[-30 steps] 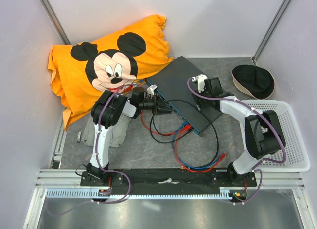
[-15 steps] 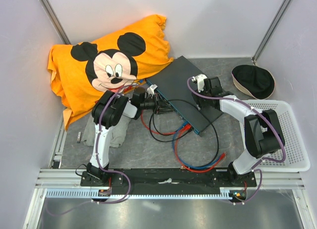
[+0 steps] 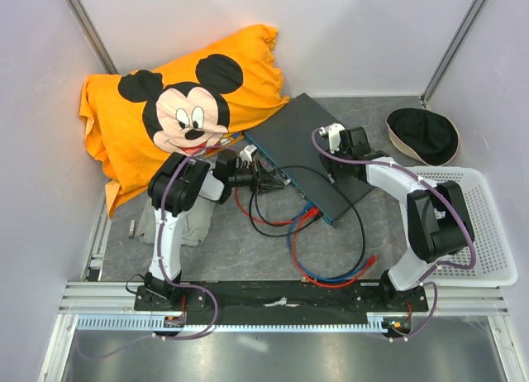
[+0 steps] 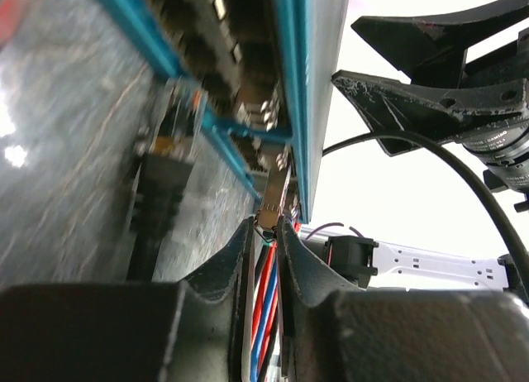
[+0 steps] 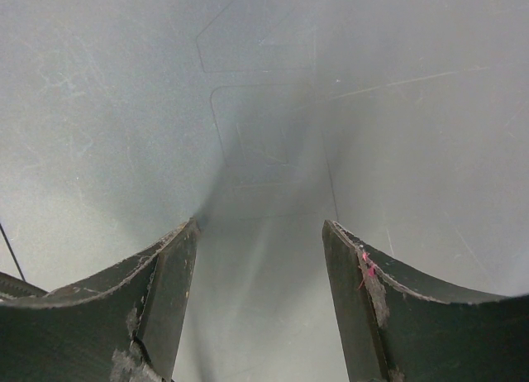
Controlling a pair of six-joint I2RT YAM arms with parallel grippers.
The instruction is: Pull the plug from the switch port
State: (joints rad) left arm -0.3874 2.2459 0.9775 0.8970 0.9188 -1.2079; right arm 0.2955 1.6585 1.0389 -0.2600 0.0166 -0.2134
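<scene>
The switch (image 3: pixel 299 136) is a flat dark grey box lying slantwise mid-table. Its teal socket face (image 4: pixel 291 76) runs up the left wrist view. My left gripper (image 3: pixel 269 182) is at that face, and its jaws (image 4: pixel 264 221) are shut on a small clear plug (image 4: pixel 274 197). The plug's tip sits right at the sockets; I cannot tell whether it is still in one. Red and blue cables (image 4: pixel 263 307) hang from the switch's near end, beyond the fingers. My right gripper (image 3: pixel 340 169) is open, its fingertips (image 5: pixel 178 241) resting on the switch's flat top (image 5: pixel 264 84).
A black plug (image 4: pixel 169 142) sits in another socket. Red, blue and black cables (image 3: pixel 331 266) loop on the table in front of the switch. An orange Mickey pillow (image 3: pixel 182 93) lies at the back left, a black cap (image 3: pixel 421 134) at the back right and a white basket (image 3: pixel 488 233) at the right.
My left gripper has drawn back a little to the left, away from the switch's face. The right arm has stayed on the switch top.
</scene>
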